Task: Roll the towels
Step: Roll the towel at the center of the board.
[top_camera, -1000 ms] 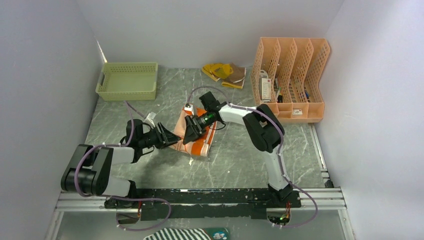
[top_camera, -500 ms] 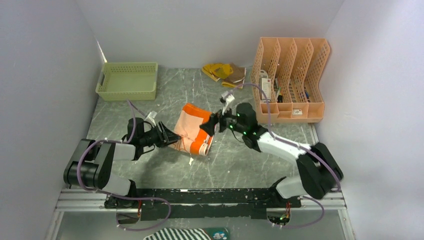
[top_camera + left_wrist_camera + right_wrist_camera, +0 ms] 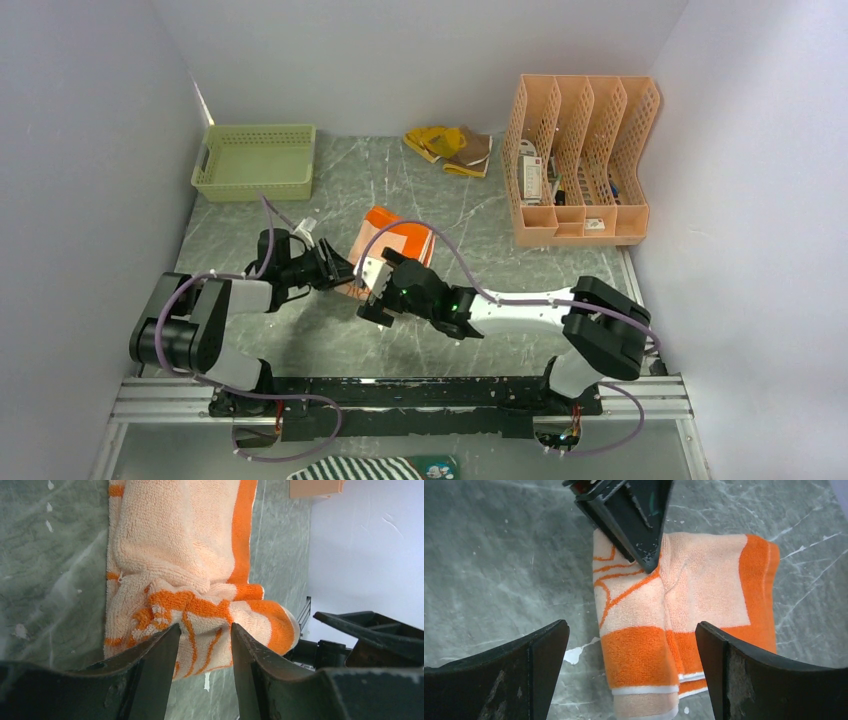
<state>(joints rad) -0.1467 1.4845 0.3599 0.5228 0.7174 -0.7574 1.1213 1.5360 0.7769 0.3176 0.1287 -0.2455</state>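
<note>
The orange towel (image 3: 398, 233) with cream border lies mid-table, partly rolled along its near side. My left gripper (image 3: 340, 272) is half open around a bunched fold of that rolled edge (image 3: 202, 615), both fingers at the cloth. My right gripper (image 3: 375, 292) stands wide open at the towel's near end. The rolled end (image 3: 641, 657) sits between its fingers (image 3: 544, 655) untouched, with a gap on each side. A crumpled yellow towel (image 3: 448, 147) with brown print lies at the back of the table.
A green perforated basket (image 3: 255, 160) stands at the back left. A peach file organizer (image 3: 580, 160) stands at the back right. A black-and-white striped cloth (image 3: 365, 468) lies below the table's front rail.
My right arm swung from over the towel, out to the right, then round to the towel's near end, and its jaws opened wide. The left gripper stayed half open at the cloth.
</note>
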